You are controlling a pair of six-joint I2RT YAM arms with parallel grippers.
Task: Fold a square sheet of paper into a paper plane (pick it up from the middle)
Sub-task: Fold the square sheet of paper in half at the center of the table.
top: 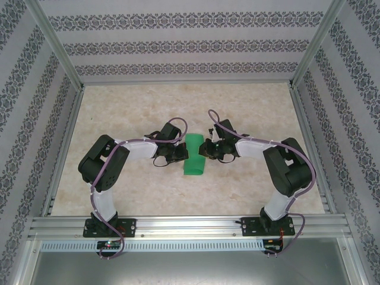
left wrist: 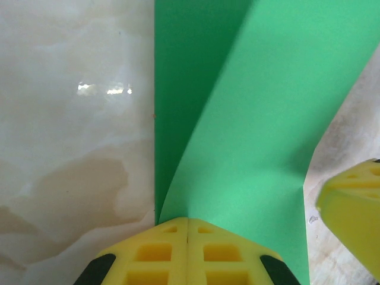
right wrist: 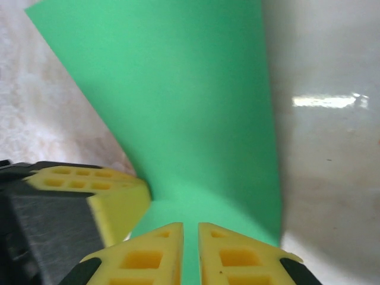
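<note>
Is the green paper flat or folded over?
Folded over. The bright green square sheet of paper shows two layers in the left wrist view, its upper flap bowed up.

- No readable text, label, brand or number on the thin bright green sheet of paper (top: 193, 155).
- None on the beige marbled table (top: 130, 107) or patterned walls (top: 178, 44).

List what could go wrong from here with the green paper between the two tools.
The right tool has its jaws slightly apart over the green paper, so the lifted flap may slip out or flatten again.
The left tool is shut on the paper's edge alone; a pull might tear it or skew the crease.
Both tools sit very close together, so they may collide.
</note>
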